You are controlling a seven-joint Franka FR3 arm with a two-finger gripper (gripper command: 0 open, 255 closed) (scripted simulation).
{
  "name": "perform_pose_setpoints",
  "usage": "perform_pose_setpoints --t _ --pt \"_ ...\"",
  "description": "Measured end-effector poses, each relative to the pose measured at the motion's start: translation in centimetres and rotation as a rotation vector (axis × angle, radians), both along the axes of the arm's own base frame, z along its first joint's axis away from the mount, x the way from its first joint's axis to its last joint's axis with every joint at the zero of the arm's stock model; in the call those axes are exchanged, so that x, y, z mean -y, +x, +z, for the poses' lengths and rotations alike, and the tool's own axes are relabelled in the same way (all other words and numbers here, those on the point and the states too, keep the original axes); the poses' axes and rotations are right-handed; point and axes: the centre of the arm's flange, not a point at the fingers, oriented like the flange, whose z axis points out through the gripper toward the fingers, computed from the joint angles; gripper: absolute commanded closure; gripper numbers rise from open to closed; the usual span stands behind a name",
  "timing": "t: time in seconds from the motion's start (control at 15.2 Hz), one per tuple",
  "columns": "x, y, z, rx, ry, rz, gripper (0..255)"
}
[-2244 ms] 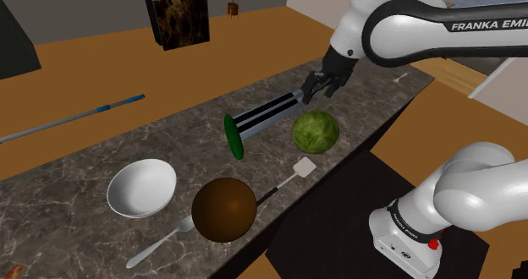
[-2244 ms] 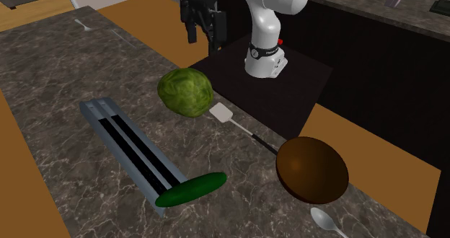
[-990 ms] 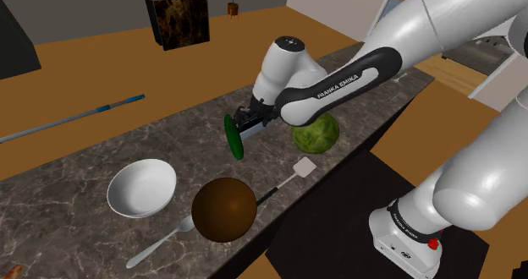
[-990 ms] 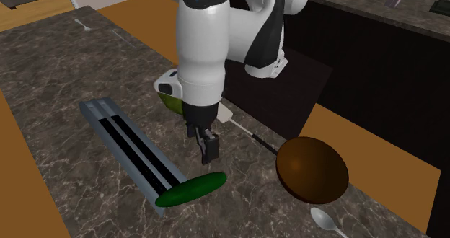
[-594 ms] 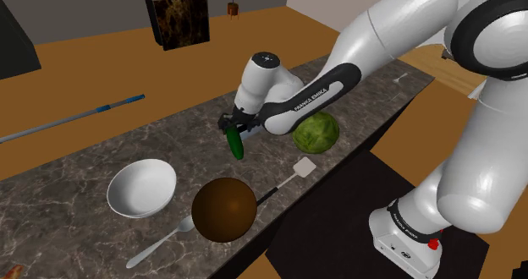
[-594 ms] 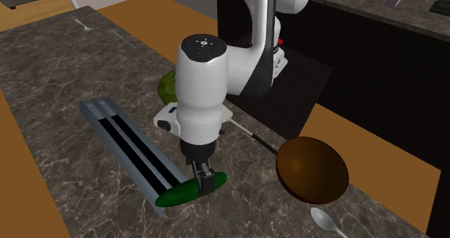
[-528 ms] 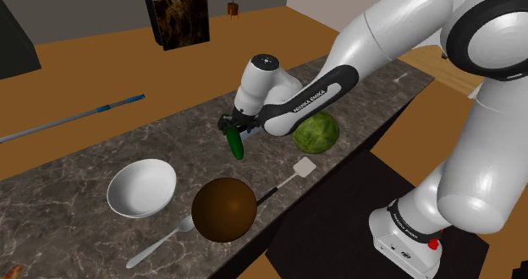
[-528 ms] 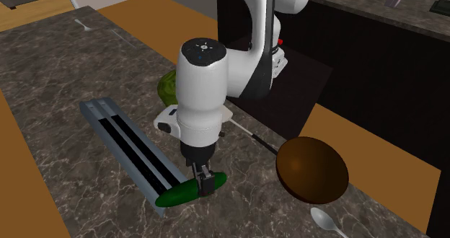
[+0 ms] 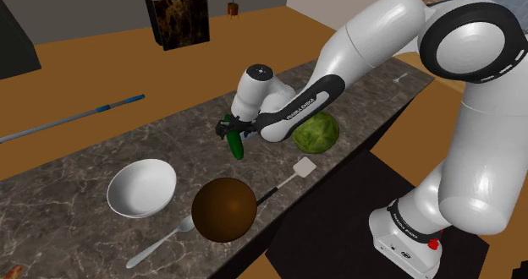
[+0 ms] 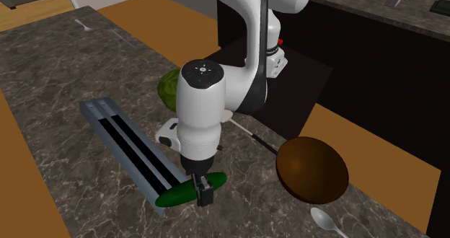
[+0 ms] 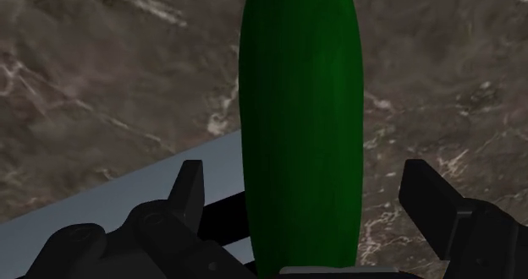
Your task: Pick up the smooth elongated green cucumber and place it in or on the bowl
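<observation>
Shoulder view first. Cucumber (image 9: 237,146) lies on the marble counter (image 9: 76,235), its long axis running roughly 11 to 5 o'clock. The gripper (image 9: 230,132) points down onto the 11 o'clock half. A white bowl (image 9: 141,188) sits well apart, at about 8 o'clock from the cucumber. A brown bowl (image 9: 223,210) sits nearer, at about 6 o'clock. A green cabbage (image 9: 316,132) stands at 3 o'clock, just behind the forearm.

Second exterior view. The cucumber (image 10: 173,195) here runs about 8 to 2 o'clock, and its 8 o'clock end overlaps the near end of a grey striped rail (image 10: 119,139). The gripper (image 10: 201,189) comes straight down on it, a little toward the 2 o'clock end from the middle. One finger (image 10: 206,195) shows on the near side. The brown bowl (image 10: 311,169) is at 3 o'clock, apart from it.

Wrist view. The gripper (image 11: 300,193) straddles the cucumber (image 11: 300,108). Take the line between the fingers (image 11: 190,188) as 9 to 3 o'clock, and the cucumber's length runs 12 to 6, square across it. The jaws stand wide apart with a strip of bare counter or rail between each finger and the green skin, so nothing is held yet.

Judging from this, the approach is lined up. Closing should clamp across the narrow width, though the slightly off-centre hold may let one end dip on the lift.
</observation>
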Motion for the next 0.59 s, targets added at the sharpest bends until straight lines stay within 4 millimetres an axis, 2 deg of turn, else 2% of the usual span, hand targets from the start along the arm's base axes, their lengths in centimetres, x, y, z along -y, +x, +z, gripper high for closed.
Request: perform_pose_setpoints --t 0.26,0.33,0.59 --pt "-0.01 0.01 -0.09 0.000 0.000 0.000 0" --pt "-0.01 0.01 -0.09 0.000 0.000 0.000 255" --pt "-0.01 0.01 -0.11 0.000 0.000 0.000 255"
